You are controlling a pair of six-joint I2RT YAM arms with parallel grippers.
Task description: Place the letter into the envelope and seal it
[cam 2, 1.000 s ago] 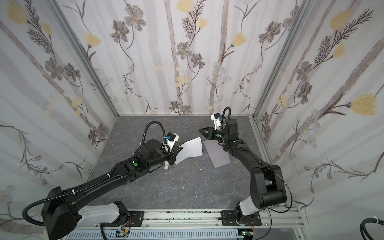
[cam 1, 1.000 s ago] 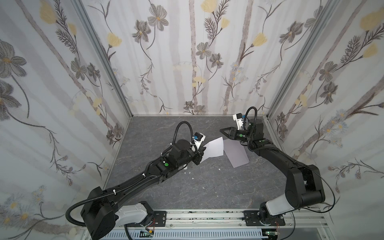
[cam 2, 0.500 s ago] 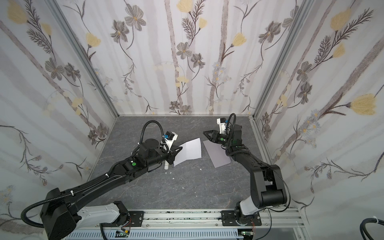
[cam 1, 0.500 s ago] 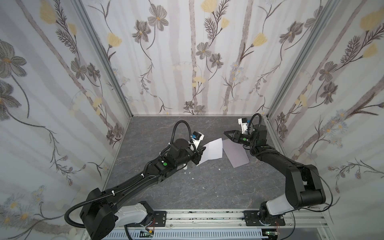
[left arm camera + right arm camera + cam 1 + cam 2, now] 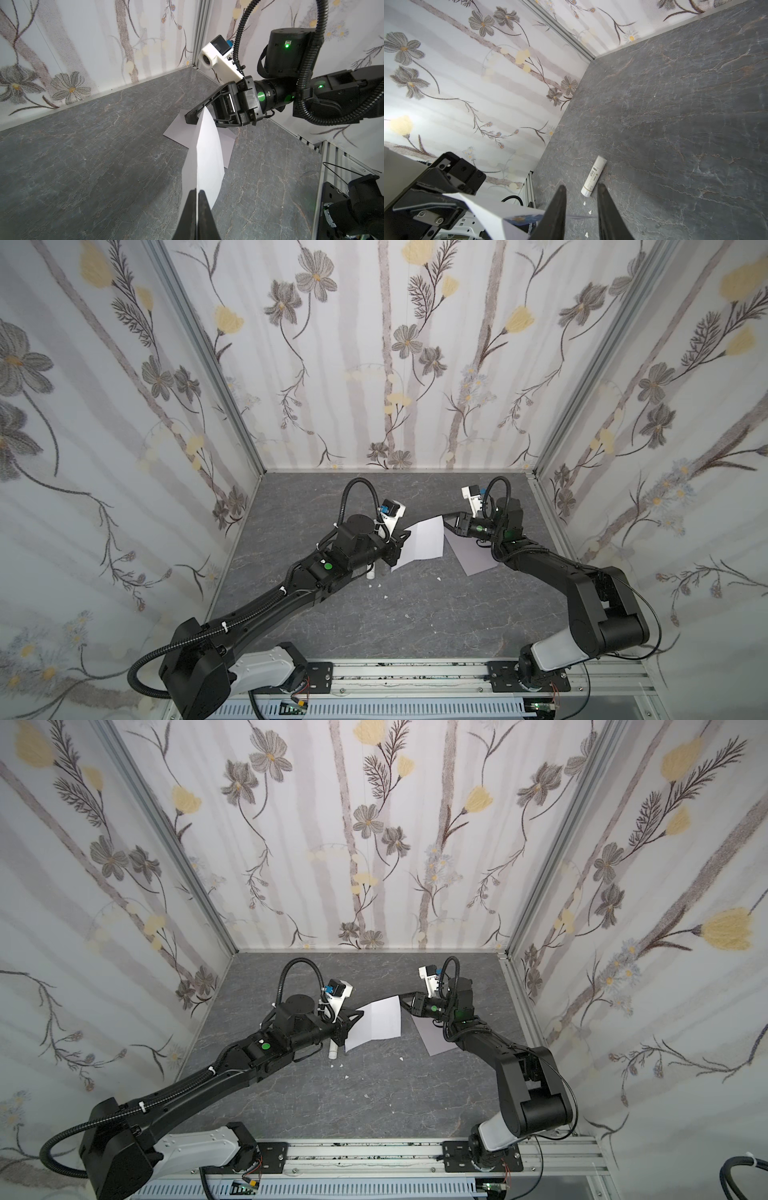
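While pinching letter aloft beside envelope in clamped left tool, straddling its corner over envelope with parted right tool, likely to steady it

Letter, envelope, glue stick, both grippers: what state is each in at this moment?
letter, held up in the air, creased, not in the envelope.
envelope, lying flat on the table, partly covered by the letter; flap state unclear.
glue stick, lying on its side, untouched.
left gripper, shut on the letter's edge.
right gripper, open, the letter's far corner between its fingers.
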